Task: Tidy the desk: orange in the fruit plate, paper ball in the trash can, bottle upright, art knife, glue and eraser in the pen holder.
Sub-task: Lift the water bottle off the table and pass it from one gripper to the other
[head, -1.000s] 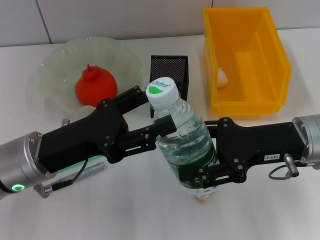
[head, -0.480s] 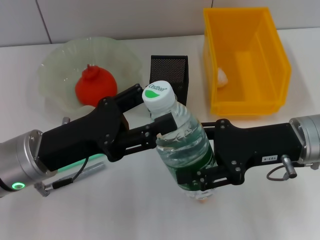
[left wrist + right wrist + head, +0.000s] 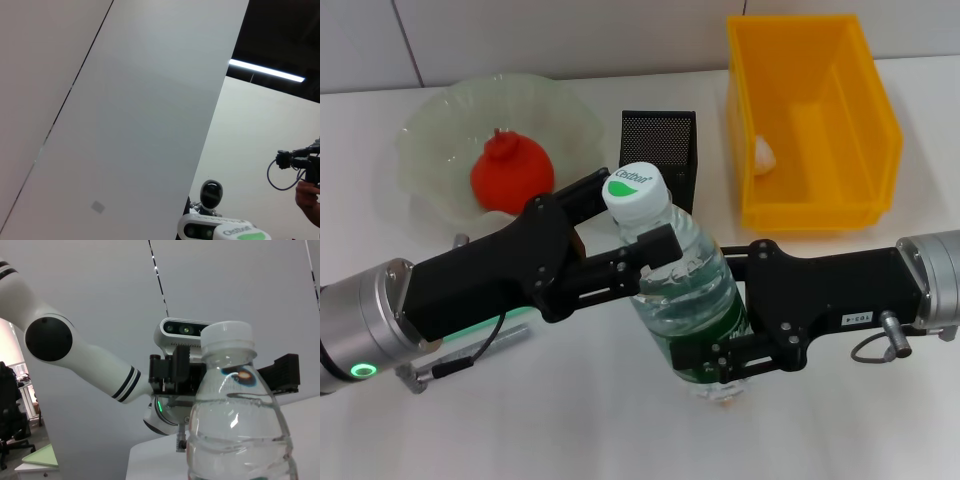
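Left gripper (image 3: 632, 232) and right gripper (image 3: 725, 330) meet mid-desk, jaws of both clamped.

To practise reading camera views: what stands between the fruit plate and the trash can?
Head view: the pen holder stands between the fruit plate and the trash can, on the table.

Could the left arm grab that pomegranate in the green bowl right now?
Probably not yet. The left gripper is shut on the bottle near its cap, and the right gripper holds it lower down. The pomegranate lies uncovered in the fruit plate, so releasing first would free the way.
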Available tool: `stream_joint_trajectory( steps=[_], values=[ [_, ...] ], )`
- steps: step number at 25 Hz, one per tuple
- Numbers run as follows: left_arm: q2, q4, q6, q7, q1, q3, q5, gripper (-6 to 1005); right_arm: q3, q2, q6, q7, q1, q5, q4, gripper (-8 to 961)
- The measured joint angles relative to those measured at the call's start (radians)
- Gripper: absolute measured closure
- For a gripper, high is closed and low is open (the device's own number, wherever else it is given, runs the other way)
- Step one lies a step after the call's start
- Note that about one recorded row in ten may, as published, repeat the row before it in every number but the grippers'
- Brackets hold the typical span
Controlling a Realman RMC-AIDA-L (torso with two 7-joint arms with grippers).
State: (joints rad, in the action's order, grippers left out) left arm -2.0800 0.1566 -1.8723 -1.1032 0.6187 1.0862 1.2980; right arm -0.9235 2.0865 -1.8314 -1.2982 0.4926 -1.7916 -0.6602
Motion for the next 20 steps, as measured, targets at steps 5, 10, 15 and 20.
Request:
stream_joint_trajectory(
  steps=[5,10,15,20],
  values=[
    [0.0,-0.003,-0.001,-0.001,0.003,-0.001,0.0,186,0.0,0.0,0.0,0.002,0.005,0.0,0.011,177],
    [0.0,-0.003,-0.007,-0.001,0.005,0.002,-0.001,186,0.0,0.0,0.009,0.002,0.006,0.0,0.011,177],
    [0.0,-0.004,-0.008,-0.001,0.011,0.003,-0.001,187,0.0,0.0,0.01,0.002,0.007,0.0,0.011,176],
    [0.0,-0.005,0.002,-0.011,0.019,0.003,0.0,321,-0.002,0.0,0.01,0.002,0.016,0.0,0.012,175]
  ],
)
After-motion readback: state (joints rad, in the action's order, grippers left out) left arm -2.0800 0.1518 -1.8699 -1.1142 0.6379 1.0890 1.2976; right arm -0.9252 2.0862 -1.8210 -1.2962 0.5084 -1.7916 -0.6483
